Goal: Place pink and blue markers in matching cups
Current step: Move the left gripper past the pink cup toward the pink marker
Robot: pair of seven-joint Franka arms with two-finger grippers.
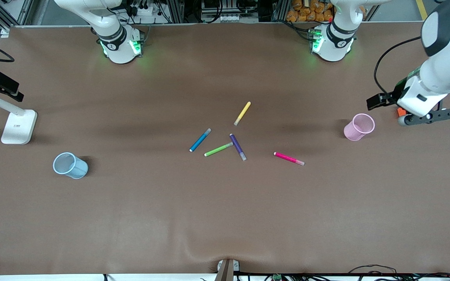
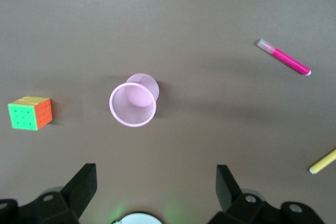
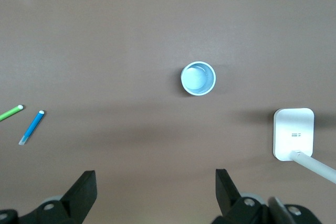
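Note:
The pink marker (image 1: 289, 158) (image 2: 284, 57) lies flat on the brown table, between the middle cluster of pens and the pale pink cup (image 1: 359, 127) (image 2: 133, 104). That cup stands upright toward the left arm's end. The blue marker (image 1: 200, 140) (image 3: 31, 127) lies in the middle cluster. Toward the right arm's end stands the light blue cup (image 1: 70, 165) (image 3: 198, 78), upright. My left gripper (image 1: 426, 117) (image 2: 156, 182) hangs open and holds nothing, high over the table just past the pink cup. My right gripper (image 3: 156, 184) is open with nothing in it, high above the blue cup's area; the front view shows it at the far left edge.
A yellow marker (image 1: 242, 113) (image 2: 323, 161), a green marker (image 1: 218, 149) (image 3: 10, 112) and a purple marker (image 1: 238, 146) lie near the blue one. A colour cube (image 2: 30, 113) sits beside the pink cup. A white stand base (image 1: 18, 126) (image 3: 293, 132) stands near the blue cup.

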